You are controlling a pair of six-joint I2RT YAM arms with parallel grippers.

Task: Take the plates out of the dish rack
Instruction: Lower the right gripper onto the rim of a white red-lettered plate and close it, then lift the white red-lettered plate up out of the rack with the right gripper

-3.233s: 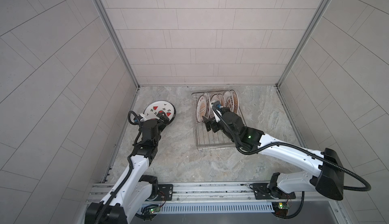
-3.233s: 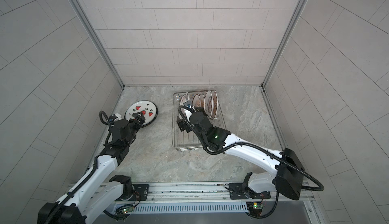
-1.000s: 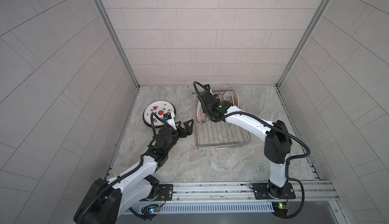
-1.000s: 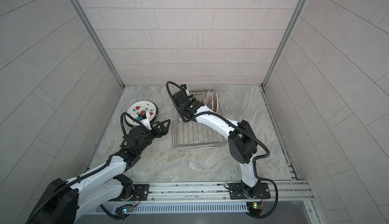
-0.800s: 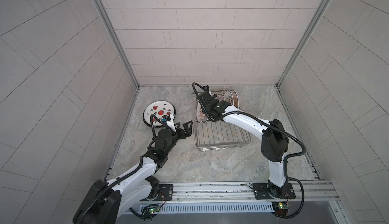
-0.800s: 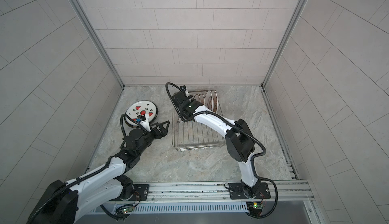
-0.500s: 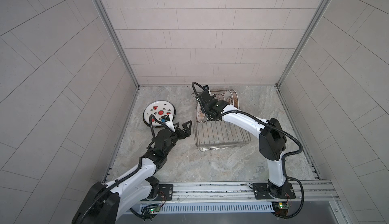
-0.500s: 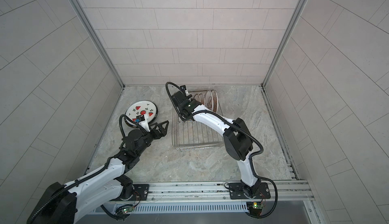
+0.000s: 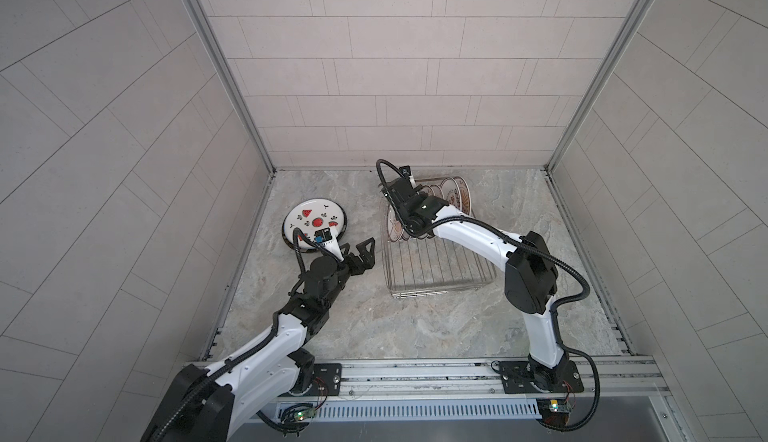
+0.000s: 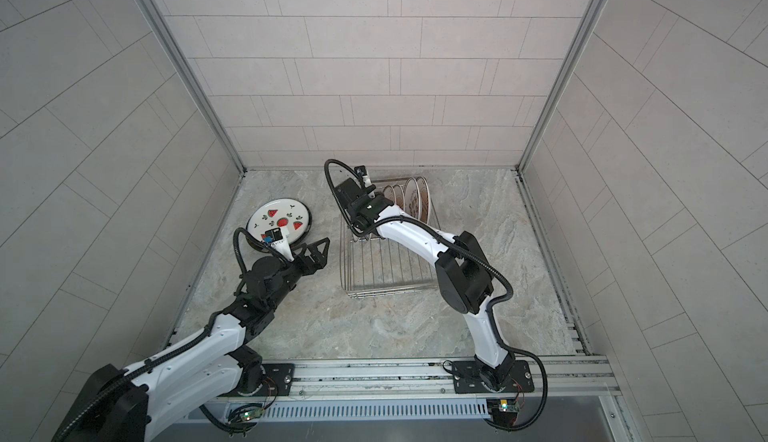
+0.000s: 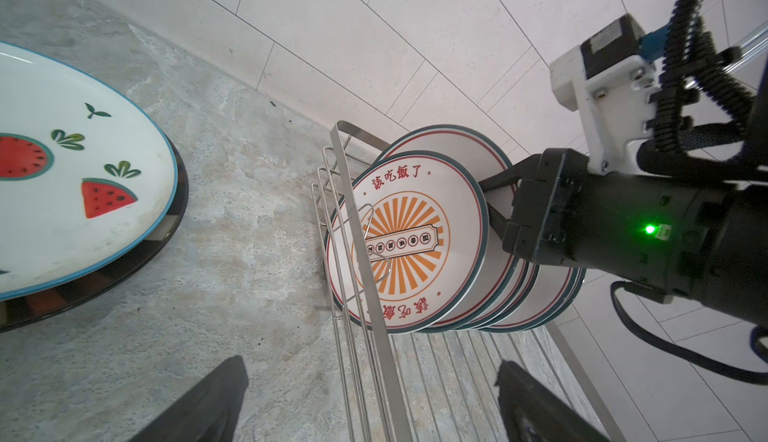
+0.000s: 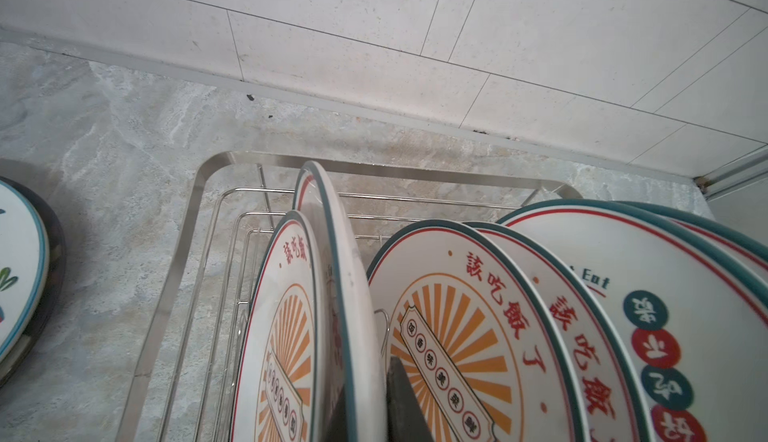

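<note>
The silver wire dish rack (image 9: pixel 440 269) (image 10: pixel 382 269) stands right of centre, with several plates (image 9: pixel 455 197) (image 10: pixel 415 203) upright at its far end. My right gripper (image 12: pixel 370 411) (image 11: pixel 488 201) reaches down from above and is shut on the rim of the second sunburst plate (image 12: pixel 345 278), which stands higher than its neighbours. The front sunburst plate (image 11: pixel 407 244) stays in its slot. My left gripper (image 9: pixel 358 249) (image 10: pixel 316 249) (image 11: pixel 370 411) hovers open and empty just left of the rack. A watermelon plate (image 9: pixel 313 222) (image 11: pixel 62 195) lies flat on the floor.
The watermelon plate rests on a dark plate underneath it. The rack's near half (image 11: pixel 436 377) holds nothing. Tiled walls close in at the back and on both sides, and the rack's far rim (image 12: pixel 374 166) lies close to the back wall.
My right gripper has closed onto the plate's rim over the last second. Earlier, the left arm left the watermelon plate and swung towards the rack. It has hardly moved since.
</note>
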